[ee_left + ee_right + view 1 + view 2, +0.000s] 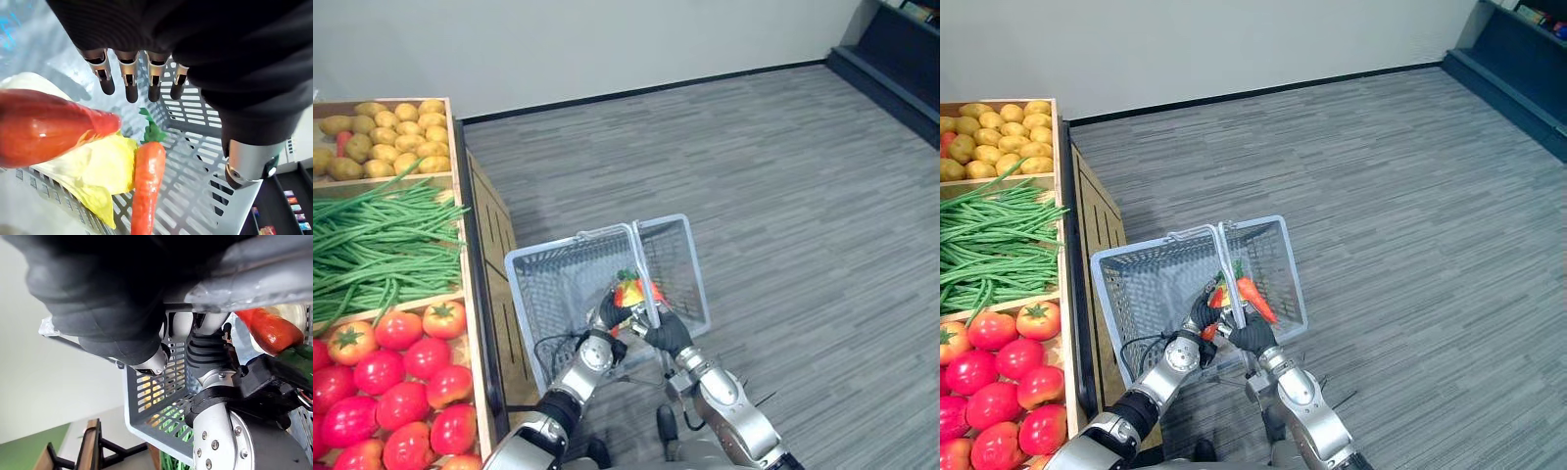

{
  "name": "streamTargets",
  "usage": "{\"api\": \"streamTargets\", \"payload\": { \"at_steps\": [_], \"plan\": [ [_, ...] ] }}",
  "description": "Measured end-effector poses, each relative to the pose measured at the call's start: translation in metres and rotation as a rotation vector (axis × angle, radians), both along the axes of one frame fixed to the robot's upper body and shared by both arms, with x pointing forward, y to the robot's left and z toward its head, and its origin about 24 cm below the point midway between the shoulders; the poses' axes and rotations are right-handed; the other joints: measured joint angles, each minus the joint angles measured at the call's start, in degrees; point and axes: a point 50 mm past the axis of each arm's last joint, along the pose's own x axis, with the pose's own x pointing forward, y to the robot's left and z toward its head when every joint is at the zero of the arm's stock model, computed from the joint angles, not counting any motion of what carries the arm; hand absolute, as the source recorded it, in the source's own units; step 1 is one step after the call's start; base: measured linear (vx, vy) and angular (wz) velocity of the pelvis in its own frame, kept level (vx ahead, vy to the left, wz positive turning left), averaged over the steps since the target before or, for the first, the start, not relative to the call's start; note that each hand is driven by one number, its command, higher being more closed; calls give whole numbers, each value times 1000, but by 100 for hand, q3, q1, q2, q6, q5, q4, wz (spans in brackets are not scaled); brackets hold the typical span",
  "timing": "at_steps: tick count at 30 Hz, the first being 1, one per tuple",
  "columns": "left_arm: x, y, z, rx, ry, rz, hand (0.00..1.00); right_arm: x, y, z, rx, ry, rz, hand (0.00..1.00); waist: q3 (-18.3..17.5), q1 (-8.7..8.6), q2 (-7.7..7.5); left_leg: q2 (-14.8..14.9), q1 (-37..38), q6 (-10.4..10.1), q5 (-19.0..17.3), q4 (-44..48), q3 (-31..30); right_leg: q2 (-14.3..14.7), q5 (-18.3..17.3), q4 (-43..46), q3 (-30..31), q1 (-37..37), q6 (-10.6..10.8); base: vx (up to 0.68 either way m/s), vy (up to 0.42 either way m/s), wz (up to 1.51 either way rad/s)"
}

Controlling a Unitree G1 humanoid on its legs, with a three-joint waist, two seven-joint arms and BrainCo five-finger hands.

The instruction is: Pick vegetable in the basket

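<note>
L hand [610, 313] hung over the basket [674, 257], fingers [128, 78] straight and apart, nothing between them and the thumb. R hand [664, 331] was wrapped round the basket handle [641, 264], fingers clamped on the grey bar, carrying the basket just beside the wooden stand [494, 255].

Task veg: carrot [146, 181], yellow leafy veg [105, 171] and long red veg [44, 129] lay inside the basket. Carrot touched the leaf on one side, red veg lay over its other side, close under the L palm. Couldn't tell whether the red veg rested on the mesh or on the leaf alone.

Judgement: these three counted as placed. L hand was empty above the load, so step in hand approx. = clear out and go for the next pick.

To do it well:
- Lift L hand straight up past the rim before swinging to the stand. The handle ran right beside the L wrist, so snag risk.
- Hold R grip firm and basket level, else carrot prob. rolls to the low wall.
- Tomatoes [401, 372] sat nearest, green beans [382, 245] and potatoes [391, 137] further along.
- Tomatoes round and glossy: wrap w/ fingers + thumb, no tip pinch.
</note>
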Motion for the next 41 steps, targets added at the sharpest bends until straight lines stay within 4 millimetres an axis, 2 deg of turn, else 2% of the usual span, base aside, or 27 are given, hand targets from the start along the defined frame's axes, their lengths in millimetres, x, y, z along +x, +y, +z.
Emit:
{"api": "streamTargets", "payload": {
  "at_steps": [11,14,16,19,20,24,25,27,29,33,38,41],
  "plan": [
    [9,8,10,37,-48,9,0,-17,-8,-17,-44,71,7,100,-1,5,-1,-5,8,16,12,2,2,-5,11,0,-1,8,8,-5,0,0],
    [9,8,27,-12,-135,12,0,-15,-15,-18,-105,48,-27,100,-2,9,0,-8,11,24,19,2,-17,-9,11,0,-20,21,9,-10,-2,3],
    [1,6,40,-100,-190,3,0,-8,-29,-16,-153,20,-109,100,-3,23,2,-8,42,27,22,3,-63,-13,11,-3,-66,73,9,-11,-2,10],
    [-14,6,46,-212,-198,-4,0,2,-51,-14,-199,0,-243,100,-28,61,8,-6,83,24,27,4,-155,-19,9,-11,-143,155,9,-18,-3,15],
    [-20,7,49,-260,-200,-5,0,5,-62,-12,-212,-6,-312,100,-30,150,10,-9,83,24,33,4,-168,-24,8,-11,-150,160,9,-30,-4,5],
    [-36,17,58,-376,-227,16,0,10,-81,-11,-260,-9,-434,100,-54,244,27,-26,101,32,109,-45,-338,-42,-8,-7,-331,232,21,-35,-15,22],
    [-38,23,60,-408,-234,38,0,10,-88,-11,-279,-7,-469,100,-62,327,34,-37,137,28,151,-106,-354,-47,-9,-5,-338,247,20,-36,-9,16],
    [-43,34,59,-447,-231,91,0,11,-101,-9,-288,-4,-535,100,-91,328,82,-52,155,27,172,-112,-476,-73,-37,-4,-465,321,15,-33,-3,26],
    [-56,52,54,-496,-218,170,0,11,-115,-4,-293,-14,-613,100,-220,340,196,-71,175,17,180,-190,-528,-91,-66,14,-515,348,18,-32,7,17],
    [-69,83,45,-545,-212,333,0,10,-131,-2,-288,-14,-701,100,-340,388,303,-85,269,9,194,-295,-601,-116,-166,51,-632,452,34,-32,10,13],
    [-77,105,39,-519,-210,436,0,-1,-145,-10,-299,35,-772,100,-354,512,299,-80,312,8,197,-301,-648,-129,-185,49,-756,527,29,9,1,9],
    [-82,115,25,-494,-164,497,0,-6,-149,-24,-310,99,-785,100,-362,589,286,-87,348,6,200,-304,-662,-139,-190,39,-789,565,30,12,4,3]
  ]
}}
